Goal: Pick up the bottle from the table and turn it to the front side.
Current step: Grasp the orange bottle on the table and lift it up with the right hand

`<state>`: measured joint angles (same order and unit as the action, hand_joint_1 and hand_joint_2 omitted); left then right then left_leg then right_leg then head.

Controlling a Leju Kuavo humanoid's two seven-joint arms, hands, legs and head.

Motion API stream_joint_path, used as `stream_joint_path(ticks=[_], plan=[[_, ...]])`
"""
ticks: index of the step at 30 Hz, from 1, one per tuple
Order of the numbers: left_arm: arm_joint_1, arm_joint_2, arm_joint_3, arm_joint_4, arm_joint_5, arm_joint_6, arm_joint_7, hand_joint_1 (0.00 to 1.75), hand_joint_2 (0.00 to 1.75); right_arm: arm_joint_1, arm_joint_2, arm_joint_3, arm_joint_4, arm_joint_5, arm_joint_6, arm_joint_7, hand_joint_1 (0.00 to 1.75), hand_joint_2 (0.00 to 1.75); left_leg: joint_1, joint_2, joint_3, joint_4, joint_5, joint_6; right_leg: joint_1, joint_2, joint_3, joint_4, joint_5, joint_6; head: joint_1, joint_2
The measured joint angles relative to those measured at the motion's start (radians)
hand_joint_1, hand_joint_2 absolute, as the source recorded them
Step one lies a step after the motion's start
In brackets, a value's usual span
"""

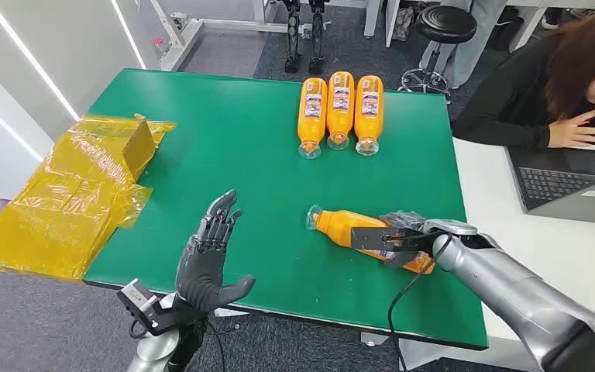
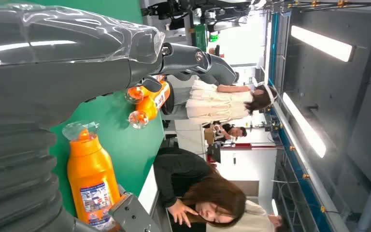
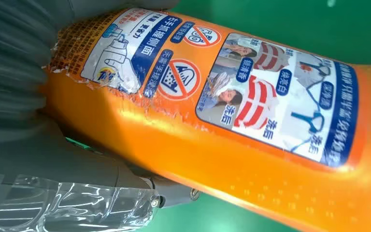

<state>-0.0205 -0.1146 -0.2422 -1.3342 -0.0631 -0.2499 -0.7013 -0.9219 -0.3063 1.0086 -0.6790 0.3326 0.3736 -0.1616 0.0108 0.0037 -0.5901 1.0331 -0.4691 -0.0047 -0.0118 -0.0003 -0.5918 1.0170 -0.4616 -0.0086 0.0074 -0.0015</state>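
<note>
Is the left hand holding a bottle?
No, the left hand is open above the green table with nothing in it; the right hand grips the bottle.

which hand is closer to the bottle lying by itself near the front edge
Right. The right hand is on the lone bottle, fingers wrapped around its body. The left hand is apart from it over the green table, fingers spread, holding nothing.

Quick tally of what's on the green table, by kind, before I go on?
Orange plastic bottles with clear caps: 4, three in a row at the far edge and one lying under the right hand.
Crumpled yellow plastic wrapping: 1.
Total: 5.
</note>
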Motion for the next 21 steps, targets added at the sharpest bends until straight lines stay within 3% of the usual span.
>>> stream_joint_path(ticks=[7,16,21], plan=[[-0.001,0.001,-0.001,0.003,0.004,0.003,0.000,0.00,1.75,0.013,-0.004,0.002,-0.005,0.024,-0.086,0.002,1.75,1.75,0.000,0.000,0.004,0.000,0.000,0.000,0.000,0.001,0.004,0.000,0.001,0.001,0.000,0.000],[0.031,0.003,-0.003,0.001,-0.006,0.023,0.000,0.00,1.75,0.094,-0.071,-0.060,-0.128,0.182,-0.440,0.068,1.75,1.75,-0.001,-0.002,0.000,0.001,0.000,0.001,-0.001,-0.001,0.002,0.000,0.001,0.002,0.000,0.000],[0.040,0.003,-0.003,-0.002,-0.010,0.028,0.000,0.00,1.75,0.122,-0.100,-0.111,-0.201,0.210,-0.465,0.082,1.75,1.75,-0.001,-0.002,-0.002,0.001,-0.001,0.002,0.000,-0.001,-0.001,0.000,0.000,0.002,0.000,0.000]])
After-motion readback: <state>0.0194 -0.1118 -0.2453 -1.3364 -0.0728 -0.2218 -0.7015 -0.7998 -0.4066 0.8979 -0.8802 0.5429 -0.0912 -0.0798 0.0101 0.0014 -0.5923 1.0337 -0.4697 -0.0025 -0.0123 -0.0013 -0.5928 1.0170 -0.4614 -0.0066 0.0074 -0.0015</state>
